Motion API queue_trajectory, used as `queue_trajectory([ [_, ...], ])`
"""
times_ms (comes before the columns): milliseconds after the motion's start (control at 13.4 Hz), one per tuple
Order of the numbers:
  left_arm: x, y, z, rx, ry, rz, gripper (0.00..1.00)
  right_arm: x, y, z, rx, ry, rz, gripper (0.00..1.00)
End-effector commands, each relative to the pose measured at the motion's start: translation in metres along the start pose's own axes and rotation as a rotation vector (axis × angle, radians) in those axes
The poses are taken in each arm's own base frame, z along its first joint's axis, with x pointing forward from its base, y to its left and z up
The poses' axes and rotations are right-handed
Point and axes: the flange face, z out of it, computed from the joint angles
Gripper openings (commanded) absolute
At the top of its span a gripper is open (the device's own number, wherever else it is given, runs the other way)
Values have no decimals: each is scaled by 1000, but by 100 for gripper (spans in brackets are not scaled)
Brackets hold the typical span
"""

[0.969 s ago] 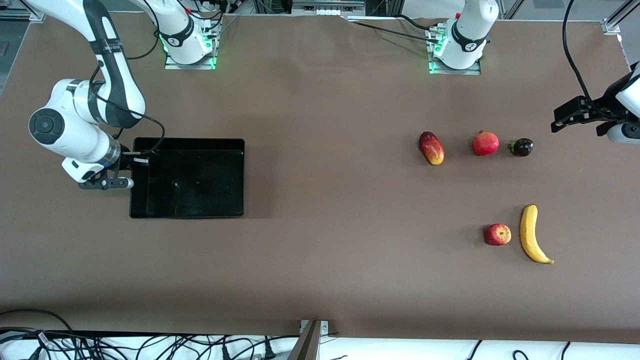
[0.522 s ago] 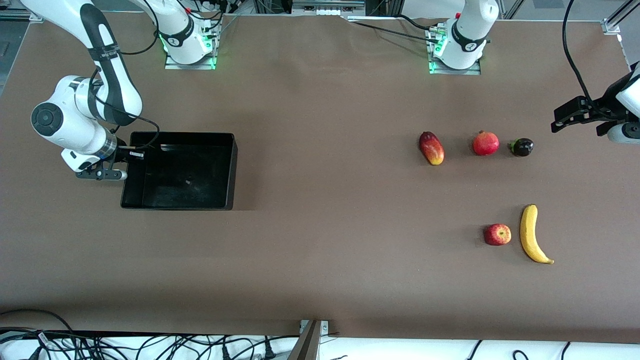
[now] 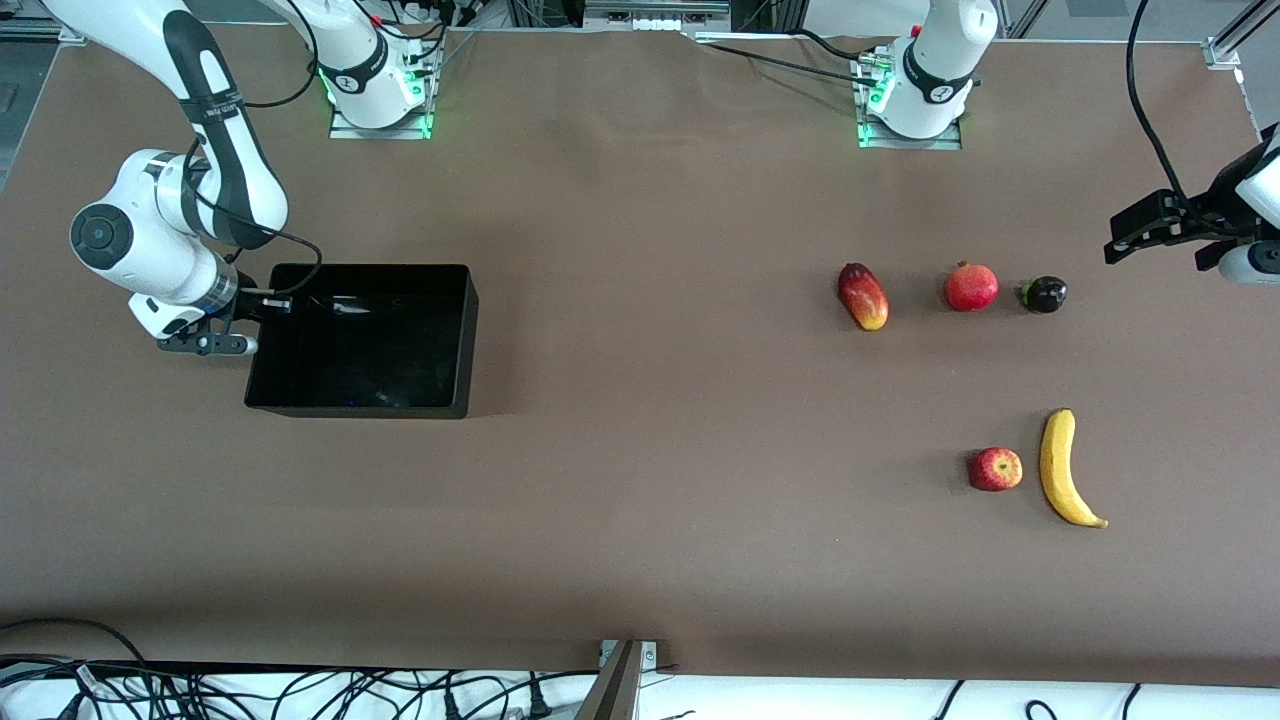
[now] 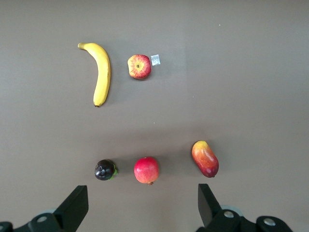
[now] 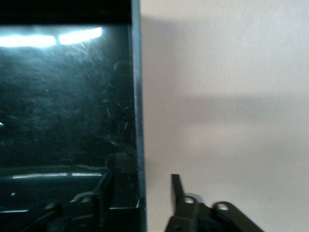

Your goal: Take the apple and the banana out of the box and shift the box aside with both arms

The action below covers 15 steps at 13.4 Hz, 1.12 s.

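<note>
Brown bench (image 3: 640, 400) | right hand (image 3: 243, 325) straddles box (image 3: 362, 340) wall at right arm's end, fingers either side, grip unclear | left hand (image 3: 1125, 233) wide open, waits above fruits | apple (image 3: 995, 469) beside banana (image 3: 1064, 468)

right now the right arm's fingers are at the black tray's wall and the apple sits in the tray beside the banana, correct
Not quite. The apple is not in the black tray; it lies on the table beside the banana, toward the left arm's end, as the front view shows. The right gripper does have its fingers astride the tray's wall.
</note>
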Motion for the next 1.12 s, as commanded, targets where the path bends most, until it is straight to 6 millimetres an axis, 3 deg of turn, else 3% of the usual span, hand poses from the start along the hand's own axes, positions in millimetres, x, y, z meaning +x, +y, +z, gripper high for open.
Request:
queue_trajectory([
  [0,-4,-1,-6,19,5,-4,100,16,-6,-78,35,78,-44,100],
  [224,-4,-1,-5,19,4,-4,100,54,-21,-196,52,57,-83,100],
  [373,-4,-1,-7,19,5,-4,100,59,-39,-249,54,70,-109,100],
  [596,-5,-2,-5,19,2,-5,100,46,-45,-316,64,9,-124,100],
  [671,-5,-2,-5,18,1,-7,100,40,-47,-335,64,-9,-123,100],
  [820,-4,-2,-5,19,2,-5,100,35,-54,-352,64,-14,-136,100],
  [1044,-4,-2,-5,19,2,-7,100,35,-57,-351,62,-20,-140,100],
])
